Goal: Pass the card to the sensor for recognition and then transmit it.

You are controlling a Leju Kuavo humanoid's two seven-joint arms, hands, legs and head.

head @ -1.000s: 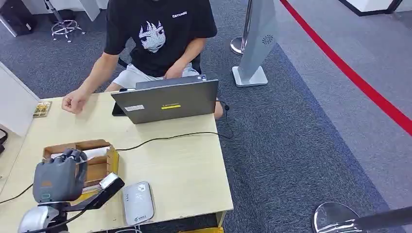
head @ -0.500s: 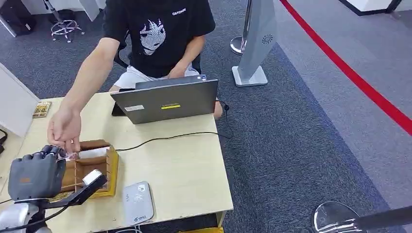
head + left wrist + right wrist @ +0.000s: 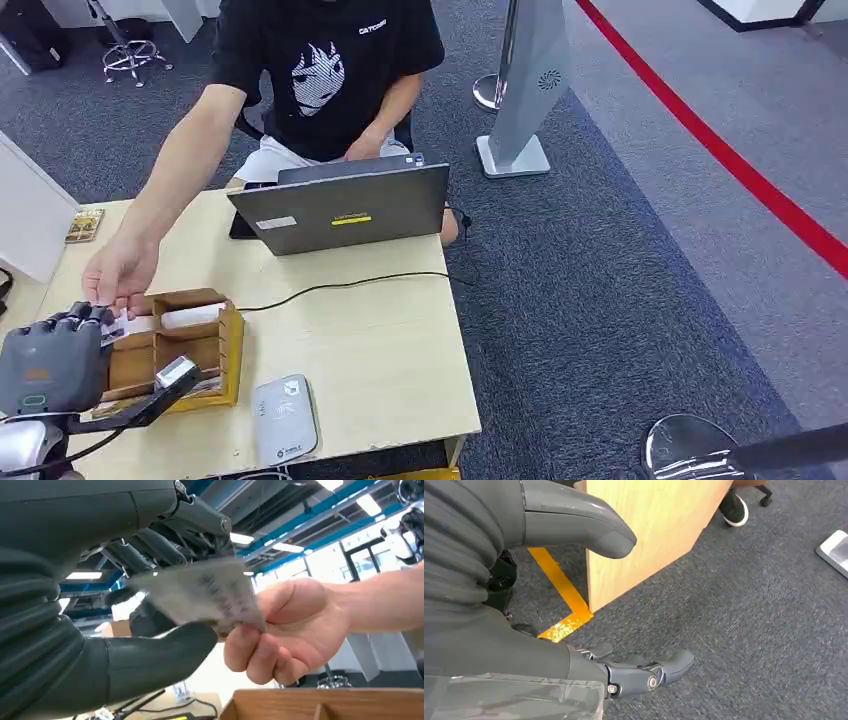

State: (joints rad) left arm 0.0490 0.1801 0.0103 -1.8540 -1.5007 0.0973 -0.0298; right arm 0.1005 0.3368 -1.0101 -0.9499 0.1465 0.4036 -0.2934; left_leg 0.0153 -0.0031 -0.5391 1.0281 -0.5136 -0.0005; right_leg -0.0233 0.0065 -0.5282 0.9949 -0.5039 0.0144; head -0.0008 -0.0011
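- Left hand [image 3: 125, 645] pinches the card [image 3: 200, 595], the person's hand [image 3: 280, 630] gripping its far edge; letting go late risks bending it
- Right hand [image 3: 549, 630] hangs open

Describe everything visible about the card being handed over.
The thin pale grey card looks flat and rectangular, with faint dark markings, blurred in the left wrist view. The robot's grey left hand holds one end between thumb and fingers, while the seated person's hand pinches the other end. It sits above the wooden compartment box at the table's left side.
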